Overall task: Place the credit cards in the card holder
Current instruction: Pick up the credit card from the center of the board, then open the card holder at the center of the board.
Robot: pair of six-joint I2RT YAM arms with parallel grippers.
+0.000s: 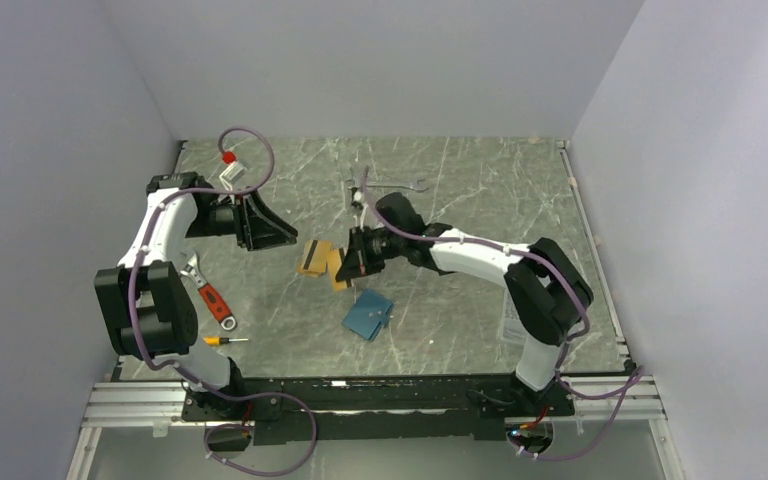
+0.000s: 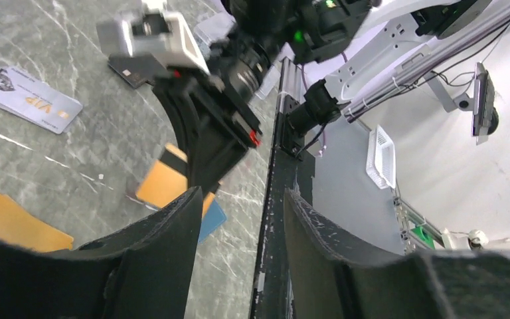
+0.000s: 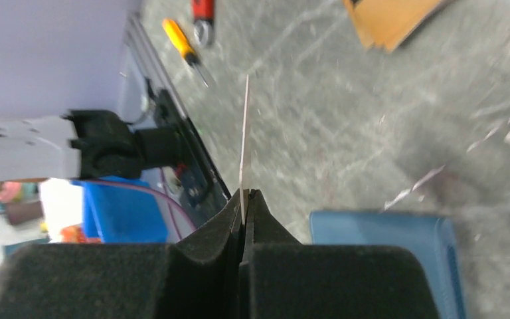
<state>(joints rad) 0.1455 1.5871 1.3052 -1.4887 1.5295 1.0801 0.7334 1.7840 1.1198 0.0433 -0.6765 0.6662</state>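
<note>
Grey card (image 2: 30,100), yellow "VIP" lettering

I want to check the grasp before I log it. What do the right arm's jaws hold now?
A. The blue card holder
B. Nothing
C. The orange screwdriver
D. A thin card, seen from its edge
D: in the right wrist view the right jaws are shut on a thin card standing edge-on, while the blue card holder lies on the table.

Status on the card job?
Right gripper shut on orange card, near card holder. Left gripper open, empty. More cards loose nearby; holder unobstructed.
</note>
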